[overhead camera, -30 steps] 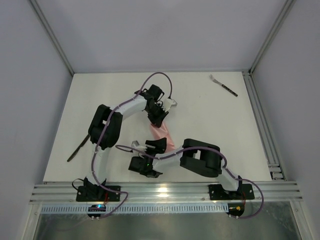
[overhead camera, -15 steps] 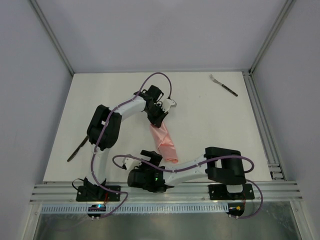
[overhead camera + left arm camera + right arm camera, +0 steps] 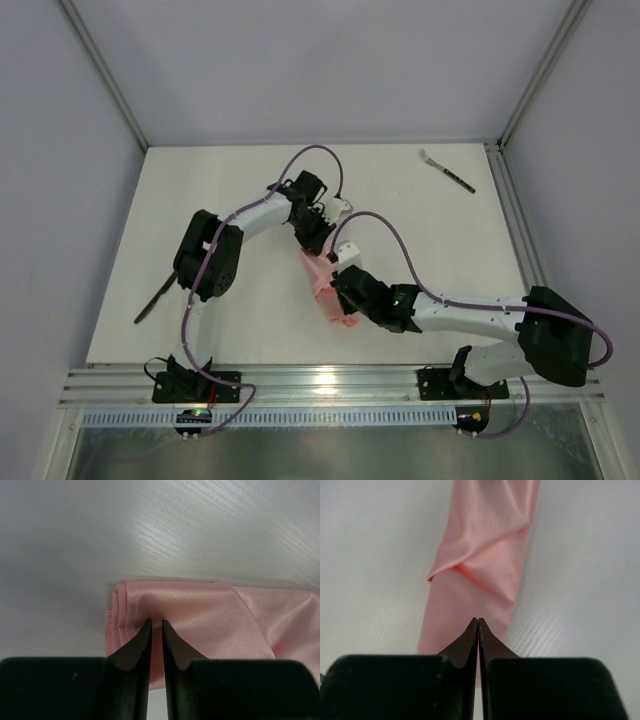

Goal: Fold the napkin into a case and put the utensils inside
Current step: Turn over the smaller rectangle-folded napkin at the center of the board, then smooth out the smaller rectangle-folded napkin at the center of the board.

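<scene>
The salmon-pink napkin (image 3: 322,283) lies mid-table as a narrow folded strip, the case shape. My left gripper (image 3: 316,244) stands at its far end. In the left wrist view the gripper (image 3: 156,622) is nearly shut on top of the napkin (image 3: 210,615), in from its folded edge, with pink cloth flat beneath the thin gap. My right gripper (image 3: 338,288) reaches in from the right over the strip's near half. Seen from the right wrist, that gripper (image 3: 478,620) is shut tip to tip just above the napkin (image 3: 485,555). The fork (image 3: 447,170) lies alone at the far right.
A dark slim utensil (image 3: 152,298) lies near the table's left edge. Aluminium rails run along the right side (image 3: 520,230) and the front (image 3: 330,385). Both arms crowd the middle of the white table (image 3: 430,240).
The right arm swung from the strip's near-left side round to its right. Its gripper opened wide, then shut over the napkin. The left gripper has not moved.
</scene>
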`<state>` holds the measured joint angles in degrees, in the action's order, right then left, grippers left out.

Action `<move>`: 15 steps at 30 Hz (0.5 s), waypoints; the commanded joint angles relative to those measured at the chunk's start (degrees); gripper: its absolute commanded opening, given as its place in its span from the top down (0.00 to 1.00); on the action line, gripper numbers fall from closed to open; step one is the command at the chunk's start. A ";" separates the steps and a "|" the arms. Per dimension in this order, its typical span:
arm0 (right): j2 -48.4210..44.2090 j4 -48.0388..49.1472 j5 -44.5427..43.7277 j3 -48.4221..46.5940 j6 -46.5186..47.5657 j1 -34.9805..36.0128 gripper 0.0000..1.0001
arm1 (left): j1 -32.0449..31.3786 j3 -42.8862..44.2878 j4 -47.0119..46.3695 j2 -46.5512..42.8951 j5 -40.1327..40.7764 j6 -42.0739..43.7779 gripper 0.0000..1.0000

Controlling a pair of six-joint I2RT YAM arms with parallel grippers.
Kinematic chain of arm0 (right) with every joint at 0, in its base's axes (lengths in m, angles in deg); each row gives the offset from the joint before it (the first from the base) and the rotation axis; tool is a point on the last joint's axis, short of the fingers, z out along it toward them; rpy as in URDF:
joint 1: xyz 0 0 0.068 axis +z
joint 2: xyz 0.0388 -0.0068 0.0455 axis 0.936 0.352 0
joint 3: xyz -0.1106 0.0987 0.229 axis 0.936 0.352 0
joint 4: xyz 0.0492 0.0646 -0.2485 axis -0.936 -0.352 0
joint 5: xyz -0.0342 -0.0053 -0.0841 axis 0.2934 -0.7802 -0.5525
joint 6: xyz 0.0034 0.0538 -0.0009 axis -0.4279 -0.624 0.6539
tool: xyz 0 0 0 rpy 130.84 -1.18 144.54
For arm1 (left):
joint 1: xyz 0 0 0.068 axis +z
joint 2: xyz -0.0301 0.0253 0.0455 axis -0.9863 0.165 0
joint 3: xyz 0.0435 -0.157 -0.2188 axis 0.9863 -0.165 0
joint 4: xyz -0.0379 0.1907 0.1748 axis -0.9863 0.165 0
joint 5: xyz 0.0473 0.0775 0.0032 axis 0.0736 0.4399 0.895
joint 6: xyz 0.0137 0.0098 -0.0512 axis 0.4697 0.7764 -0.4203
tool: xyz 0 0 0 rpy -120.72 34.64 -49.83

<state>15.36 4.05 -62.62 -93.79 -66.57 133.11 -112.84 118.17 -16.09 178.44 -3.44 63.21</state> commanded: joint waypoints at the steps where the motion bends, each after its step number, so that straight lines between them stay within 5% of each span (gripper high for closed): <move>1: 2.60 5.25 10.75 1.84 -4.17 -2.99 0.96 | -0.01 -2.55 4.13 1.03 2.02 0.32 0.85; 9: 11.30 9.99 15.86 2.10 -6.09 -3.26 0.96 | -0.01 -2.73 4.31 1.12 2.02 0.15 0.85; 15: 12.80 6.84 9.36 0.96 -8.81 0.87 0.96 | -0.01 -2.99 4.66 0.95 2.02 -0.20 0.85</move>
<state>26.73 11.68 -51.39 -91.76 -72.21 132.04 -112.84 117.80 -15.87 178.22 -3.59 63.16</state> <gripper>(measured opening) 0.038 0.147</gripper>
